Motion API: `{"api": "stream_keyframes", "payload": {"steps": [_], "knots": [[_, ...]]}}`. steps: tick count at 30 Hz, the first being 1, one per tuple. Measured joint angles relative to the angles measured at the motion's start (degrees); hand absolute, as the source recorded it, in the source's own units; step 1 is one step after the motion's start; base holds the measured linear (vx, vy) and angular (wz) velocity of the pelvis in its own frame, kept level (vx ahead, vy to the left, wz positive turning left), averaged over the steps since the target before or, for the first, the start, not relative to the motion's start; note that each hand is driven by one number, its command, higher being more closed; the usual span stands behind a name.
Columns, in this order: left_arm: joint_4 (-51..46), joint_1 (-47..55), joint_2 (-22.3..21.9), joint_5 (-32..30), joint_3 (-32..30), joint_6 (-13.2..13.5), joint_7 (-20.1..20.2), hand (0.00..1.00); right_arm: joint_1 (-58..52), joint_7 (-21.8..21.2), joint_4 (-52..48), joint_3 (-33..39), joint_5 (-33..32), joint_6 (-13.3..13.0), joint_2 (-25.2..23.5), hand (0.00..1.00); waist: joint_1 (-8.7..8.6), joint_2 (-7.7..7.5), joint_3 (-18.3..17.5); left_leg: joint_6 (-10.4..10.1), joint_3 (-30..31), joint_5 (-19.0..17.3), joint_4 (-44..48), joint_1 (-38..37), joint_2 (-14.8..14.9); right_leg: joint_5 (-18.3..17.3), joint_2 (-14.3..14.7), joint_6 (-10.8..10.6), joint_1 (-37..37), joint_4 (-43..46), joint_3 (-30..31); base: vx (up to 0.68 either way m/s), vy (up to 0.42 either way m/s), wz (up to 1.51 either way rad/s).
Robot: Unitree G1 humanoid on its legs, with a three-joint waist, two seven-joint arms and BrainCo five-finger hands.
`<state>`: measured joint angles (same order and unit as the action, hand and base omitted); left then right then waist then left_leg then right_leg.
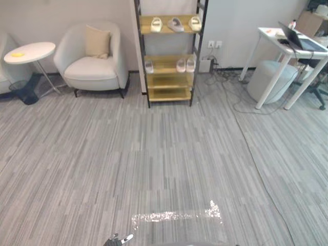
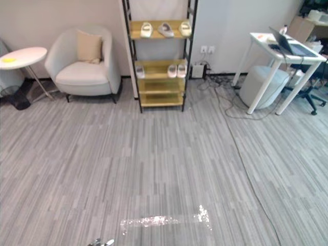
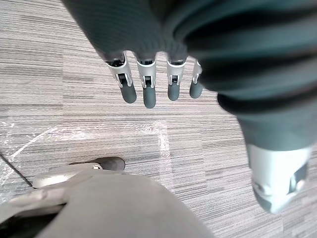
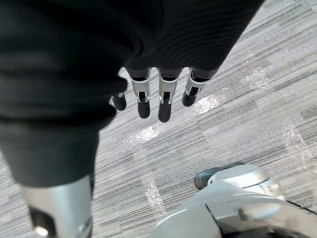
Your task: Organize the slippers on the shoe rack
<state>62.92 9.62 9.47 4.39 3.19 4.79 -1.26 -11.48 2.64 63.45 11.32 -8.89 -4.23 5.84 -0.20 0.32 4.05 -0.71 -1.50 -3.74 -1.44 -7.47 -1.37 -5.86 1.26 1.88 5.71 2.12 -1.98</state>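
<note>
**Carpeted room: slippers (image 1: pixel 175 24) on shoe rack (image 1: pixel 169 94)**

Grey striped carpet (image 1: pixel 154 164) stretches to the shoe rack, which stands beside an armchair (image 1: pixel 92 61). The slippers lie on the rack's top and second shelves, well apart from the left robot hand (image 3: pixel 148 91) and right robot hand (image 4: pixel 166 106). Both hang over carpet, fingers straight, holding nothing.

A white armchair (image 1: pixel 95 64) stands against the wall, a beige cushion (image 1: pixel 97 42) propped upright on its seat. Left of it is a round white table (image 1: pixel 31 51) bearing a small yellow item (image 1: pixel 17 54). At right, a white desk (image 1: pixel 269 35) carries an open laptop (image 1: pixel 300 38); a pale pouf (image 1: pixel 266 79) sits beneath. Wall sockets (image 1: pixel 214 44) feed cables (image 1: pixel 230 82) that trail over grey striped carpet (image 1: pixel 154 164). A shiny tape mark (image 1: pixel 174 216) lies in the foreground.
</note>
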Motion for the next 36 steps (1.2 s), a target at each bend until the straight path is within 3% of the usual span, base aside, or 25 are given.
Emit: {"api": "stream_keyframes", "payload": {"steps": [6,32,34,35,36], "knots": [[0.83,-0.6,-0.05,-1.02,0.0,0.05,0.17,0.0,0.55,-0.02,0.5,0.91,0.79,0.0,-0.1,0.0,0.09,0.05,0.23,-0.14,-0.26,-0.01,-1.45,-1.07,0.3,0.77,0.37,-0.87,1.6,-2.56,-0.05,0.04,-0.022,-0.01],[0.83,-1.1,0.37,-3.08,-0.02,0.07,-0.97,0.0,1.44,0.03,0.59,0.84,2.17,-0.04,-0.62,0.0,0.19,-1.36,2.18,-0.7,-0.08,0.25,-2.32,-3.59,0.62,0.74,0.64,-0.82,4.2,-3.4,-0.61,-0.02,-0.012,0.0],[0.79,-1.39,0.52,-3.07,-0.06,0.08,-1.02,0.0,1.88,0.02,0.59,0.84,2.14,-0.09,-0.71,0.0,0.18,-1.55,3.16,-1.7,-0.35,-0.81,-0.29,-2.41,0.7,-0.32,0.62,-0.56,3.37,-1.29,-0.48,-0.05,-0.025,-0.03],[0.79,-1.73,0.67,-3.07,-0.17,0.06,-1.02,0.0,2.03,0.02,0.56,0.86,2.1,-0.4,-0.86,0.0,0.19,-1.44,3.61,-2.09,-0.52,-2.45,3.02,-0.83,0.79,-1.48,0.56,-0.48,2.6,0.92,-0.49,-0.06,-0.04,-0.06],[0.5,-2.11,0.42,-3.06,-2.39,0.05,-1.01,0.0,2.27,0.01,0.31,0.94,2.04,-0.73,-1.09,0.0,0.3,-1.78,5.22,-3.75,-1.93,-6.26,12.13,2.49,1.64,-3.72,0.65,0.42,1.28,4.0,-0.38,-0.06,-0.04,-0.05]]}}
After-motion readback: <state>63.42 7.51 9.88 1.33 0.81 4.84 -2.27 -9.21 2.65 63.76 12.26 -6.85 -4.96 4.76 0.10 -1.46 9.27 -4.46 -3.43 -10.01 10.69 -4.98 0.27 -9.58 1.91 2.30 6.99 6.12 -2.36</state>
